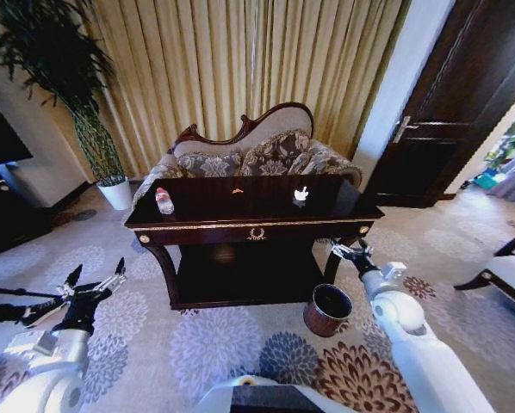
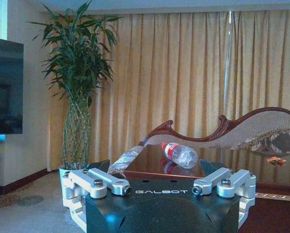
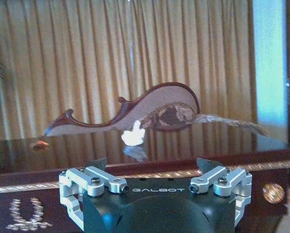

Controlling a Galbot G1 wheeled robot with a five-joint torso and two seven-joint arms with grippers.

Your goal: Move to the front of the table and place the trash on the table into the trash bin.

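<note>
on the table (image 1: 197,225): white paper wad (image 1: 301,194), orange scrap (image 1: 238,190), plastic bottle (image 1: 164,200); trash bin (image 1: 327,310) below, beside right gripper (image 1: 352,252), fingers apart; left gripper (image 1: 96,279) apart, idle; risk: glossy top lets wad skid from closing fingers.

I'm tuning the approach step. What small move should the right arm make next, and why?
Probably ease the right end effector forward and up over the table edge toward the paper wad. It is open, level with the front rim, and the wad lies on the top straight ahead of it.
</note>
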